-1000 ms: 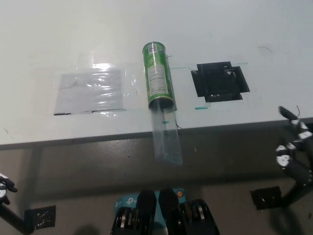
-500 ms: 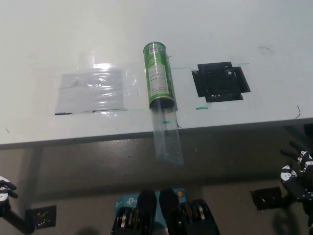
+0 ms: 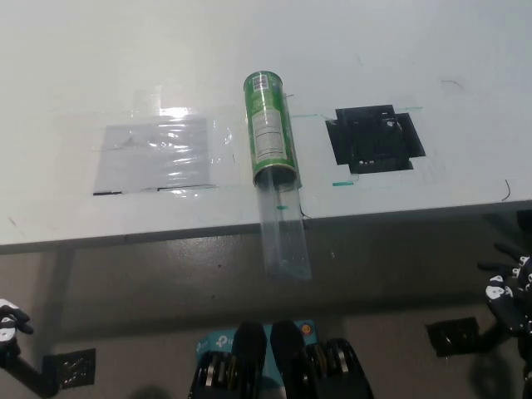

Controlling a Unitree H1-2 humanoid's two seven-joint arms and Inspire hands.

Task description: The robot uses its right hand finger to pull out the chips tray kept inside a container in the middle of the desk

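Note:
A green chips can (image 3: 268, 129) lies on its side in the middle of the white desk (image 3: 416, 50), its open mouth toward me. A clear plastic tray (image 3: 283, 233) sticks far out of the can and overhangs the desk's front edge. My black right hand (image 3: 513, 290) hangs low at the right edge of the picture, below the desk edge and far from the tray; it is only partly in view. My white left hand (image 3: 8, 318) rests at the lower left corner, mostly cut off by the picture's edge.
A grey plastic sheet (image 3: 154, 155) is taped to the desk left of the can. A black taped square (image 3: 374, 139) lies to the can's right. Green tape marks (image 3: 341, 184) sit near the front edge. Below the desk edge is dark floor.
My right hand has dropped from beside the desk's front edge down and to the right, now partly out of view. The can and tray have not moved.

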